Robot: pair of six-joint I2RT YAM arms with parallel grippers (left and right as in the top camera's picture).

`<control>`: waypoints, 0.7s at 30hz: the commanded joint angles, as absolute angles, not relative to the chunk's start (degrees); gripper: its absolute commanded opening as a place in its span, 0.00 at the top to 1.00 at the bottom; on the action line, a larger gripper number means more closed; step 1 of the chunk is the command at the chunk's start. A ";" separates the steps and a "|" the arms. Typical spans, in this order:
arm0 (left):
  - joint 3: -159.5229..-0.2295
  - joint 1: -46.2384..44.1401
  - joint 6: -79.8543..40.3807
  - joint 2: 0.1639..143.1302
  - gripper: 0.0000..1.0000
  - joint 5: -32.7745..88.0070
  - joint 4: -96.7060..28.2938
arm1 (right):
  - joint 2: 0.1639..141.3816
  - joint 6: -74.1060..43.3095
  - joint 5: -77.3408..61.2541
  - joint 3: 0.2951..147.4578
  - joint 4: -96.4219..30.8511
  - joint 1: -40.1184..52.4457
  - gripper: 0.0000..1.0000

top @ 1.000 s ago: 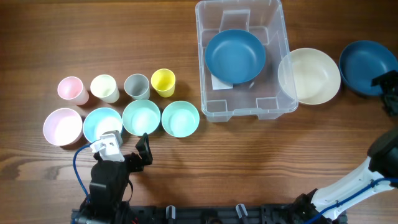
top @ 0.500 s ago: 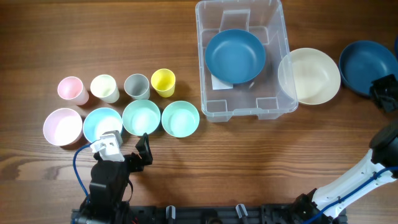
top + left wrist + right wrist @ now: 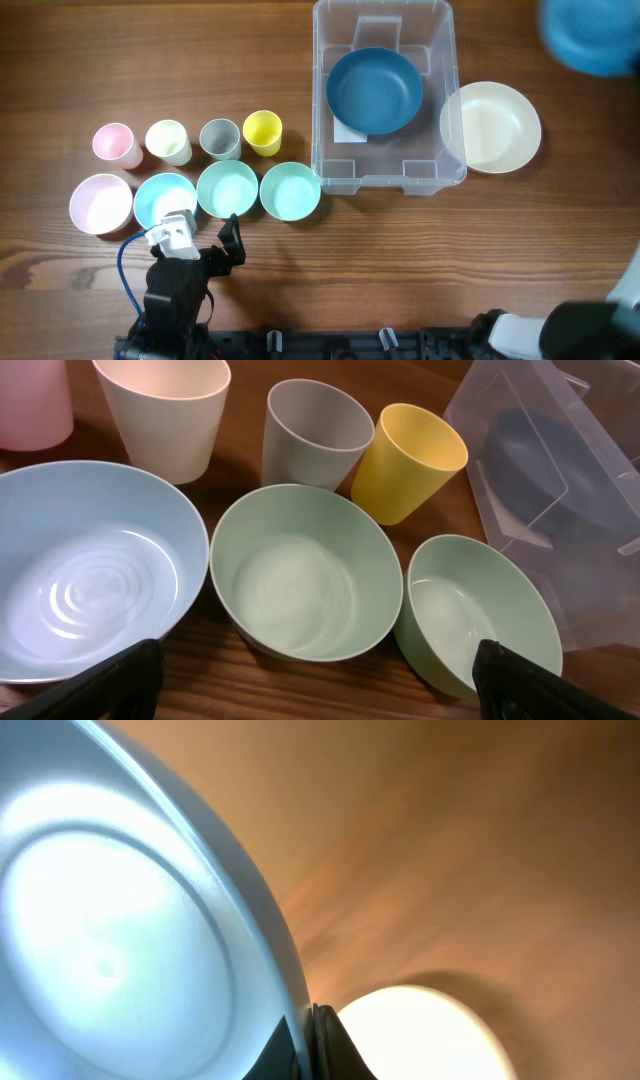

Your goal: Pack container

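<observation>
The container [image 3: 436, 172], a clear plastic bin, sits at the back centre with one dark blue bowl [image 3: 375, 90] inside it. A second dark blue bowl [image 3: 592, 35] hangs blurred high at the top right. In the right wrist view my right gripper [image 3: 312, 1042] is shut on this bowl's rim [image 3: 150, 920], and the cream bowl [image 3: 420, 1030] lies below it. That cream bowl [image 3: 492, 126] rests against the container's right side. My left gripper [image 3: 200, 240] stays open at the front left, with nothing between its fingers [image 3: 520, 685].
Pink [image 3: 115, 145], cream [image 3: 168, 142], grey [image 3: 220, 138] and yellow [image 3: 262, 132] cups stand in a row at the left. In front of them sit pink [image 3: 100, 203], light blue [image 3: 165, 198] and two pale green bowls [image 3: 227, 188] [image 3: 290, 190]. My right arm's base [image 3: 600, 330] is at the front right.
My right gripper shut on the dark blue bowl at the far right and lifted it off the table. The container and cream bowl shifted slightly left. The left arm has not moved.
</observation>
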State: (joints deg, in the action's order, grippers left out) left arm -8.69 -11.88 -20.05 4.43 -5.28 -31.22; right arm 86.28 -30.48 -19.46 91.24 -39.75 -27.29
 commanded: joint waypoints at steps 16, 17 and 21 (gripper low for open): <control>-8.43 -11.44 -19.97 4.12 0.00 -5.82 -31.00 | 108.07 -23.83 -7.07 93.17 -34.50 6.57 0.40; -8.43 -11.44 -19.97 4.12 0.00 -5.82 -31.00 | 104.99 -24.08 -6.70 93.17 -35.16 5.21 0.40; -8.43 -11.44 -19.97 4.12 0.00 -5.82 -30.98 | 95.44 -24.25 -4.89 93.17 -44.45 -6.52 0.28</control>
